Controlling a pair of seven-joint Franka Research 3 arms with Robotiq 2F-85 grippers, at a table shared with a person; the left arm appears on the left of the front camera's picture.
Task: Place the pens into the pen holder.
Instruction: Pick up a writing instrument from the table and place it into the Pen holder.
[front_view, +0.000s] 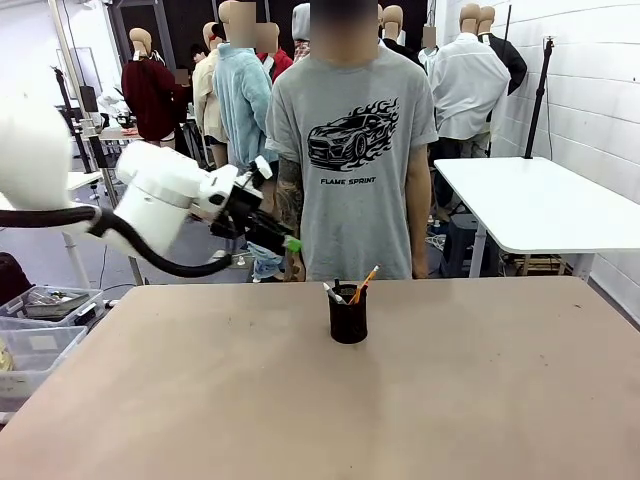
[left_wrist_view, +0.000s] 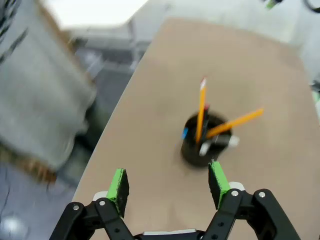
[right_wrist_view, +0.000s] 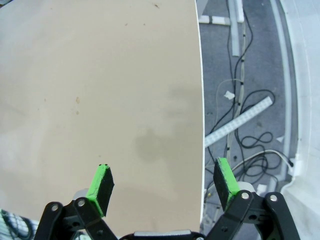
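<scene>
The pen holder (front_view: 348, 318) is a small black cup standing on the table a little beyond its middle, in front of the person. Pens stick up out of it: an orange pencil (front_view: 366, 281) and a pen with a pale tip (front_view: 332, 292). In the left wrist view the pen holder (left_wrist_view: 195, 150) carries two yellow-orange pencils (left_wrist_view: 201, 107) and a pale-tipped pen (left_wrist_view: 220, 143). My left gripper (left_wrist_view: 168, 184) hovers open above and to the left of the cup, with nothing between its fingers; the front view shows this gripper (front_view: 286, 241) raised in the air. My right gripper (right_wrist_view: 162, 180) is open and holds nothing.
A person in a grey T-shirt (front_view: 350, 150) stands at the far edge of the tan table (front_view: 200, 400). Clear bins (front_view: 35, 330) sit left of the table. In the right wrist view the table edge (right_wrist_view: 200, 100) borders floor with cables (right_wrist_view: 250, 125).
</scene>
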